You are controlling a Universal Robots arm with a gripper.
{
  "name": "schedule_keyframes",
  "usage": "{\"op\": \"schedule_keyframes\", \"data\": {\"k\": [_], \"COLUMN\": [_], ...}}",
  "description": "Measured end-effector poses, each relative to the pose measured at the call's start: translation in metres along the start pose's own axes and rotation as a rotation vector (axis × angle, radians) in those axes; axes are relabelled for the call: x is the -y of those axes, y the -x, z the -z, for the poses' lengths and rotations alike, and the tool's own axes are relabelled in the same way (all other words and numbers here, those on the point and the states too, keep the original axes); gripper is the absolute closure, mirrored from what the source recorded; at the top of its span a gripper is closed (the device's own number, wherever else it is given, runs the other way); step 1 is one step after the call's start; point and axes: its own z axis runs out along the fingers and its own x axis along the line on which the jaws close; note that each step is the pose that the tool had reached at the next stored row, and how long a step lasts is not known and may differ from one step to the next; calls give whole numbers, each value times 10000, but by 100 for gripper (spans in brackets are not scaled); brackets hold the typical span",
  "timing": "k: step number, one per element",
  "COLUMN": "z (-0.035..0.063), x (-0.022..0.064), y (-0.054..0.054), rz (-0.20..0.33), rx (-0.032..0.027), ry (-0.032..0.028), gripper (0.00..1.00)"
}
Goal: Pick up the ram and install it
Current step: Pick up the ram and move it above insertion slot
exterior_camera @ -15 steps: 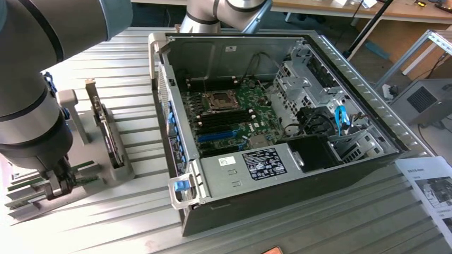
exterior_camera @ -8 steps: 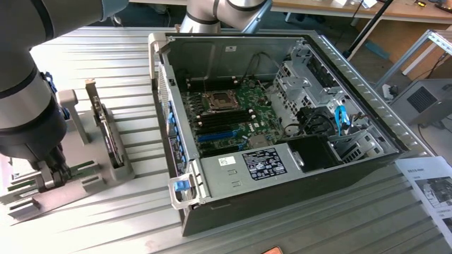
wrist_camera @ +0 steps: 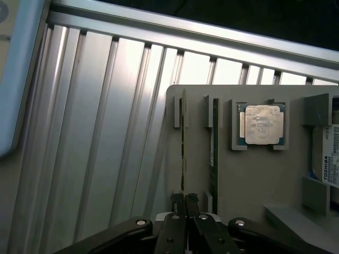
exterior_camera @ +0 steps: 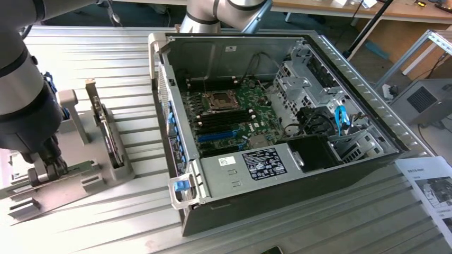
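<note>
The ram point(wrist_camera: 183, 143) is a thin green stick seen edge-on, standing in the grey holder block point(wrist_camera: 249, 180). My gripper point(wrist_camera: 184, 198) is shut on its near end, one black finger on each side. A second, similar stick point(wrist_camera: 214, 143) stands in the slot right beside it. In the exterior view my gripper point(exterior_camera: 53, 168) hangs low over the holder block point(exterior_camera: 71, 190) at the exterior view's left, well apart from the open computer case point(exterior_camera: 233, 174). The motherboard point(exterior_camera: 233, 114) inside the case has dark memory slots point(exterior_camera: 222, 119) below the CPU socket.
A square silvery CPU chip point(wrist_camera: 263, 125) sits in its own recess on the holder. A hard drive point(wrist_camera: 331, 159) stands at the holder's edge, upright in the exterior view point(exterior_camera: 109, 135). The ribbed metal table point(wrist_camera: 106, 132) surrounds the holder. A printed sheet point(exterior_camera: 431, 185) lies at the exterior view's right.
</note>
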Motion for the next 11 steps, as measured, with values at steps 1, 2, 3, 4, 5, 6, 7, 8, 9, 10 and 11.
{"op": "schedule_keyframes", "data": {"k": [1, 2, 3, 4, 5, 6, 7, 8, 9, 10, 11], "z": [29, 49, 83, 111, 131, 154, 176, 198, 214, 235, 251], "x": [0, 0, 0, 0, 0, -1, -1, -1, -1, -1, -1], "y": [0, 0, 0, -1, -1, -1, -1, -1, -1, -2, -1], "rz": [0, 0, 0, 0, 0, 0, 0, 0, 0, 0, 0], "rx": [0, 0, 0, 0, -1, 0, 0, 0, 0, 0, 0], "ry": [-1, 0, 0, 0, 1, 0, 1, 0, 0, 0, 0], "gripper": [88, 88, 88, 88, 88, 88, 88, 88, 88, 88, 88]}}
